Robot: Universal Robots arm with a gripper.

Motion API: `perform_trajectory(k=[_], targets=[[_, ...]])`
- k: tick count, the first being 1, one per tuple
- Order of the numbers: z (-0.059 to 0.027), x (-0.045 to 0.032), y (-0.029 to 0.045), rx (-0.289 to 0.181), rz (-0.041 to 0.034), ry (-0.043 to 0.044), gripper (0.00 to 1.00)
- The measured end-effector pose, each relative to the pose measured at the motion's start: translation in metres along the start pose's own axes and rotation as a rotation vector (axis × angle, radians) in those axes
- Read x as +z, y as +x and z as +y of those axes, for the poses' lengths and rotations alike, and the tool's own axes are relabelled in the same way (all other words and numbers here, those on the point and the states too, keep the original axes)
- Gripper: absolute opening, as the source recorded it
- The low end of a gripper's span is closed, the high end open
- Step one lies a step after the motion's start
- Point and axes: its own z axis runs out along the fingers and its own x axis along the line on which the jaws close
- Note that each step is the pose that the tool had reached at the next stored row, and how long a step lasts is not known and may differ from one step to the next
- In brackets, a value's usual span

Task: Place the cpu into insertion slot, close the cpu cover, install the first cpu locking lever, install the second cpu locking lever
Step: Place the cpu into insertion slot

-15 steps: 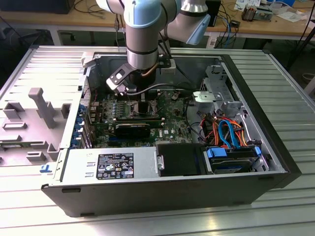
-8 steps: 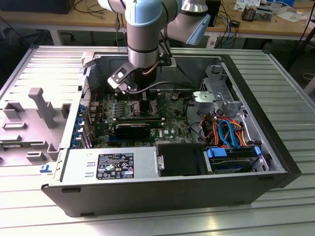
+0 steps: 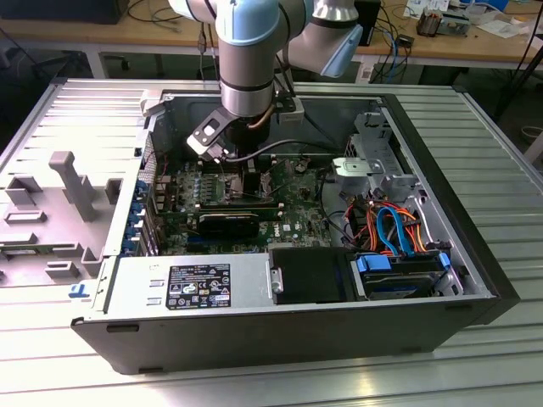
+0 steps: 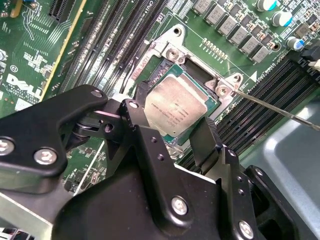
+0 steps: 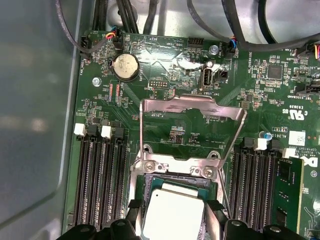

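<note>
Exterior view: arm (image 3: 246,68) reaches down into an open PC case (image 3: 475,254) lying on the ribbed metal counter (image 3: 509,356). The end effector (image 3: 248,178) is low over the motherboard (image 3: 305,203), mid-case. Orange and blue cables (image 3: 390,229) sit toward the exterior view's right.

Second wrist view: end effector (image 4: 167,125) is closed on the cpu (image 4: 177,107), w/ black fingers (image 4: 205,142) on two opposite edges. The cpu is over the insertion slot (image 4: 170,50), slightly tilted; can't tell if it's seated. A thin lever rod (image 4: 270,107) is swung out by the memory slots (image 4: 105,55).

First wrist view: same grip, end effector (image 5: 174,220) pinching the cpu (image 5: 172,215) above the insertion slot (image 5: 175,167). The cpu cover (image 5: 192,107) stands raised, hinged up off the slot. A coin battery (image 5: 125,65) lies beyond it.
</note>
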Motion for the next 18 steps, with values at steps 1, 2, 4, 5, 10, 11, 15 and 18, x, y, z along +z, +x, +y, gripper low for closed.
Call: perform_trajectory(k=[1,2,4,5,10,11,15,18], targets=[[0.0000,0.0000,0.0000,0.000,0.0000,0.0000,0.62],[0.0000,0.0000,0.0000,0.000,0.0000,0.0000,0.62],[0.0000,0.0000,0.0000,0.000,0.0000,0.0000,0.62],[0.0000,0.0000,0.0000,0.000,0.0000,0.0000,0.62],[0.0000,-0.0001,0.0000,0.000,-0.0002,0.0001,0.54],[0.0000,-0.0001,0.0000,-0.001,-0.0002,0.0001,0.53],[0.0000,0.0000,0.0000,-0.001,0.0000,0.0000,0.53],[0.0000,0.0000,0.0000,-0.001,0.0000,0.0000,0.53]])
